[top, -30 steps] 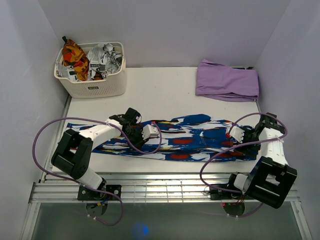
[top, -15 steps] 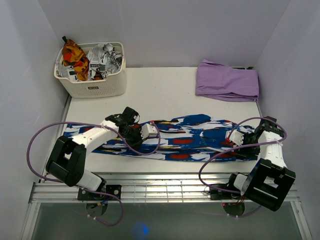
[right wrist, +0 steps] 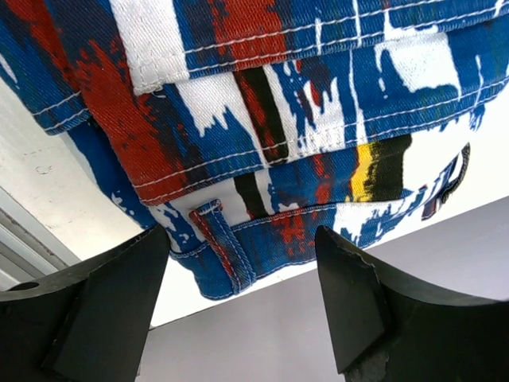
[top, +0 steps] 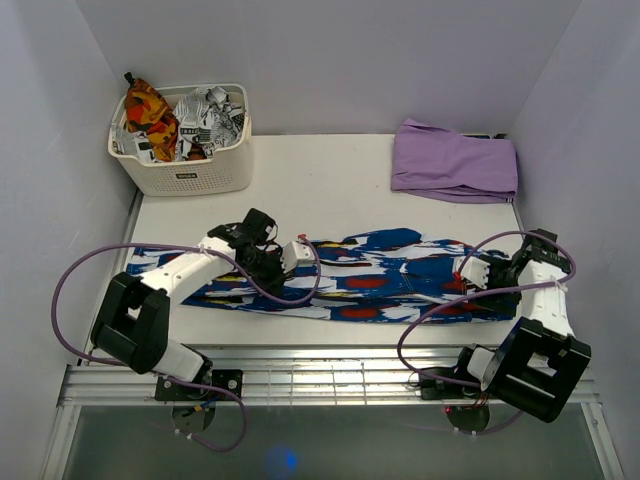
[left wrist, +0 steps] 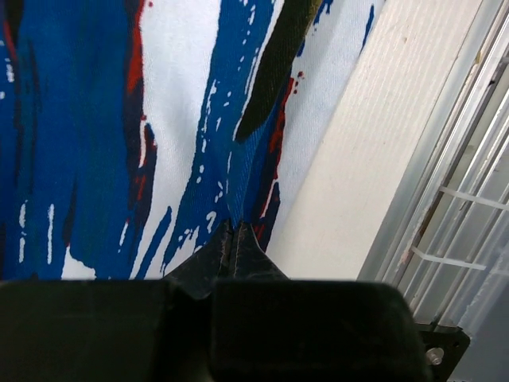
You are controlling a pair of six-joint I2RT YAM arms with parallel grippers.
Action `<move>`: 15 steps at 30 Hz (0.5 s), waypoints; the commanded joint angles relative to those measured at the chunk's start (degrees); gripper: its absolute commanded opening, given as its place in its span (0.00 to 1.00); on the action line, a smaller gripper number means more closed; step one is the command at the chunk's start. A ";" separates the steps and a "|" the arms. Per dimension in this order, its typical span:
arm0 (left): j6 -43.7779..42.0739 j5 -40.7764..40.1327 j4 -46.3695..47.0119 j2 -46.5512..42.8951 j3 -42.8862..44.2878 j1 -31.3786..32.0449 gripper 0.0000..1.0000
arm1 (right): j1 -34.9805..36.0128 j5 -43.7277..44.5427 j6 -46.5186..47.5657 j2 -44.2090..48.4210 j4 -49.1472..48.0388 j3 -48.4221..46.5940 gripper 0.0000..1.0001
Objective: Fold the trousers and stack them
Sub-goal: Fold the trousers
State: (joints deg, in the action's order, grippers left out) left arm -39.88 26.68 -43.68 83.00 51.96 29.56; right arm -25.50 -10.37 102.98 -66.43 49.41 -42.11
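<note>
The trousers [top: 380, 275], bright blue with white, red and black streaks, lie flat and stretched left to right across the near half of the table. My left gripper [top: 280, 262] is low over their left-middle part. In the left wrist view its jaws [left wrist: 233, 229] are shut on a small pinched fold of the trousers [left wrist: 95, 119] near their front edge. My right gripper [top: 478, 275] is at the waistband end. In the right wrist view it [right wrist: 240, 239] is open, with the waistband and a belt loop [right wrist: 227, 247] between its fingers.
A white basket [top: 190, 178] with orange-red and black-and-white clothes stands at the back left. A lilac-purple garment [top: 455, 160] lies folded at the back right. A slatted metal rail [left wrist: 469, 159] runs along the table's near edge. Grey walls close both sides.
My left gripper has shifted a little up and to the left over the cloth. My right arm has drawn slightly to the right; the trousers lie much as before.
</note>
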 commanded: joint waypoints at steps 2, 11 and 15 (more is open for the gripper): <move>2.52 5.14 -0.97 0.75 4.54 -3.53 0.00 | -0.69 0.70 2.49 -0.89 -2.56 -0.69 0.79; 2.18 8.65 -1.85 5.68 8.68 -10.31 0.00 | -2.28 0.97 6.36 -1.94 -2.38 -2.28 0.83; 2.00 9.36 -1.93 5.77 8.24 -10.31 0.00 | -2.37 0.26 5.65 -2.82 -3.70 -2.80 0.70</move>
State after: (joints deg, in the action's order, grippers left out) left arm -37.19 34.76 -44.93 89.58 59.09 19.99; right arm -27.33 -10.66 106.83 -68.45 48.90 -42.26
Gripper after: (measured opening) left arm 0.014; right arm 0.719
